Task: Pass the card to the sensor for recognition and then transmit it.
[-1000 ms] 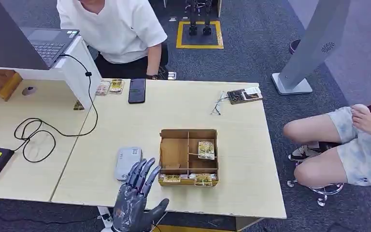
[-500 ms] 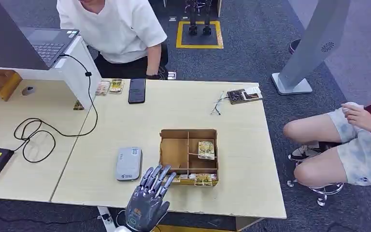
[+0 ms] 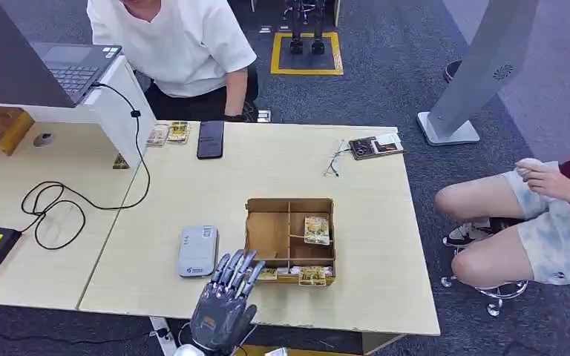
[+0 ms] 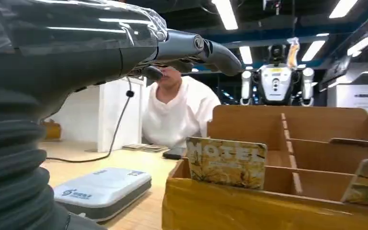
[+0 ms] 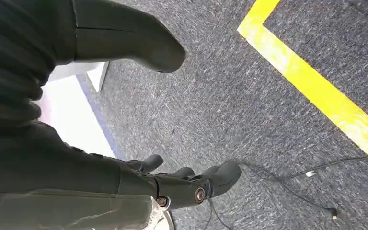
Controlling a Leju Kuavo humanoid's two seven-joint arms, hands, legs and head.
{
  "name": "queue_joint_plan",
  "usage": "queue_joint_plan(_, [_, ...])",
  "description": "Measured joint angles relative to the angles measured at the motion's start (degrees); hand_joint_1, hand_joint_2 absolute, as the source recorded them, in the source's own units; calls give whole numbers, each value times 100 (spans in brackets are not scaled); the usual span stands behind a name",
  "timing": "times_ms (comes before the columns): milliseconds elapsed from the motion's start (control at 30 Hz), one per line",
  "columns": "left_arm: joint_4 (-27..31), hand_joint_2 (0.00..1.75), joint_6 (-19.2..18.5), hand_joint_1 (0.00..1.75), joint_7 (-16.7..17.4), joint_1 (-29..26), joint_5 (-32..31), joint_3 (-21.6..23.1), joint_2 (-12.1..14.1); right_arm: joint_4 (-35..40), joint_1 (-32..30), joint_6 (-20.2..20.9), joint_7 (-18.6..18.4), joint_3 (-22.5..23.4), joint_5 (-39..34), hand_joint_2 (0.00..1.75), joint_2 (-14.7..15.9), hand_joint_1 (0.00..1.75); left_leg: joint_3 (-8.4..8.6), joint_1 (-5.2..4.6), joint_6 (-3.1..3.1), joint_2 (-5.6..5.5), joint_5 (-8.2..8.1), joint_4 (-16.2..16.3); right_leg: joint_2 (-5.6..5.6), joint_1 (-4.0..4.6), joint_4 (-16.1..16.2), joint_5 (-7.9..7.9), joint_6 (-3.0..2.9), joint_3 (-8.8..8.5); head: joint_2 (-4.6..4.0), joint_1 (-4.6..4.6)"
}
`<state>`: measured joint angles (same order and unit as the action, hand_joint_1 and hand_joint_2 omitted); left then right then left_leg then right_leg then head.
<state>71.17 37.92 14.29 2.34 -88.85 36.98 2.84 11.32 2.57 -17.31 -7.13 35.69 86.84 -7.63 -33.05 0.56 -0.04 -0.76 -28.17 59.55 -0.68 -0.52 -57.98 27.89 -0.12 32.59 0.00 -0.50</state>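
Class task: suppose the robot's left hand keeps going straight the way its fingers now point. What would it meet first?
Probably the cardboard box: the left hand is open, fingers aimed at its near-left corner, where a card stands in the front compartment. Height is hard to judge; the fingers may pass just above the rim.

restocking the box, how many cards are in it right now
3 visible: one card in the right middle compartment, two along the front row. The left hand may hide more.
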Motion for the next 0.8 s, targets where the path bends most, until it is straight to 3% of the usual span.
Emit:
queue_joint_plan(400, [0,175,-525,0,674,11,-2,0,-11,0,-1,0,-18,20,-68,175,2,0,0,0,0,0,0,0,0,0,0,0,0,0,0,0])
queue_joint_plan(733, [-4,175,-639,0,648,6,-2,0,-103,0,-2,7,-18,39,-72,175,4,0,-1,0,0,0,0,0,0,0,0,0,0,0,0,0])
queue_joint_plan(800, [-4,175,-573,23,599,0,-2,0,-122,0,-2,5,-17,39,-72,175,7,0,-1,0,0,0,0,0,0,0,0,0,0,0,0,0])
